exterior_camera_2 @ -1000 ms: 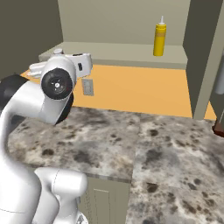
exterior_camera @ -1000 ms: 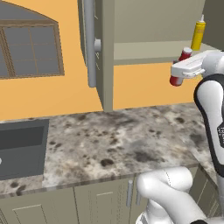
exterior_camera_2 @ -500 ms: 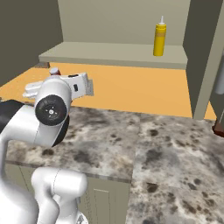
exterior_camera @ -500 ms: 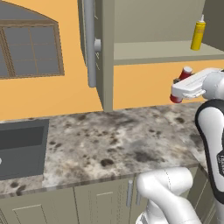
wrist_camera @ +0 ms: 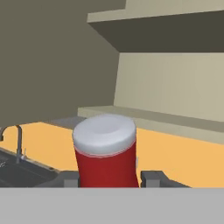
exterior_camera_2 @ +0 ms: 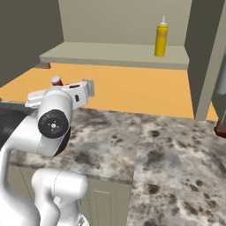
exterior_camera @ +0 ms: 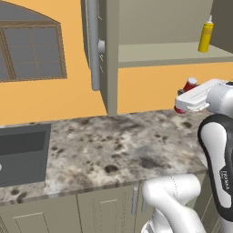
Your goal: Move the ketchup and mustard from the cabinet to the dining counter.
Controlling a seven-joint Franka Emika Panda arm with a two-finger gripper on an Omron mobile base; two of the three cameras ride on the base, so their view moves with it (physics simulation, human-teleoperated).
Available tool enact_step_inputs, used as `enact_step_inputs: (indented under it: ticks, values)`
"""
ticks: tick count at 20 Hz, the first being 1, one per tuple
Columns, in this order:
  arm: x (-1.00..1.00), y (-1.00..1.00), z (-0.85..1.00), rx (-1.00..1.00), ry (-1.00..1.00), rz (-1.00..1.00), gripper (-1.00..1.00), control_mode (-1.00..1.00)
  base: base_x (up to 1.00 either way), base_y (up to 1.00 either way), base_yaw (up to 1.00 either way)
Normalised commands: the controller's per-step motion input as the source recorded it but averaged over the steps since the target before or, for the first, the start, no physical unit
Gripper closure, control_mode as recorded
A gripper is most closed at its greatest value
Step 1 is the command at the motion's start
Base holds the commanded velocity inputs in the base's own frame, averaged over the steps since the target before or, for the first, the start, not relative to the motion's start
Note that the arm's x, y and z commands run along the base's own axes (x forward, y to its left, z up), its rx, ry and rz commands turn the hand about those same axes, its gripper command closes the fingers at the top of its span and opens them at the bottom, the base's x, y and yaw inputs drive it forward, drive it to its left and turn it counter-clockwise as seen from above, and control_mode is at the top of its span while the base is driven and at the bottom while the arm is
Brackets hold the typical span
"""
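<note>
Carrying the ketchup [exterior_camera: 187, 90] down and away from the cabinet [exterior_camera: 150, 32], the robot's end effector [wrist_camera: 109, 177] holds the red squeeze bottle pinched between its two fingertips [wrist_camera: 151, 177], the jaws narrowed onto the bottle's body just below the white cap. A second ago the bottle rode level with the cabinet's lower shelf [exterior_camera_2: 114, 54]; it now hangs clearly below that shelf, in front of the orange wall and above the far right part of the granite worktop [exterior_camera: 113, 145]. By that measure the first bottle is out of the cabinet, though neither bottle has reached the dining counter, so the task looks to be in its early half.

The open cabinet holds the mustard [exterior_camera_2: 161, 39], standing upright near the right end of the lower shelf, close to the cabinet's side wall and well apart from the end effector. The rest of that shelf appears bare. At the worktop's left edge a sink [exterior_camera: 20, 152] is set into the granite; its basin looks empty as far as can be seen. In the hand view the ketchup sits upright and centred between the fingertips, with a faucet [wrist_camera: 17, 140] visible low at the left.
</note>
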Motion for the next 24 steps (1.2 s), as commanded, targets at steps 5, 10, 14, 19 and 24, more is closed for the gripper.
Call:
enact_step_inputs:
  ticks: [5, 10, 14, 19, 24]
  values:
    - [0.0, 0.0, 0.0, 0.0, 0.0, 0.0, 1.0, 1.0, -0.73, -0.01, 0.02]
    - [0.0, 0.0, 0.0, 0.0, 0.0, 0.0, 1.0, 1.0, -0.82, -0.04, 0.02]
    - [0.0, 0.0, 0.0, 0.0, 0.0, 0.0, 1.0, 1.0, -0.63, 0.0, 0.2]
    - [0.0, 0.0, 0.0, 0.0, 0.0, 0.0, 1.0, 1.0, -0.38, 0.14, 0.44]
    - [0.0, 0.0, 0.0, 0.0, 0.0, 0.0, 1.0, 1.0, -0.1, 0.51, 0.53]
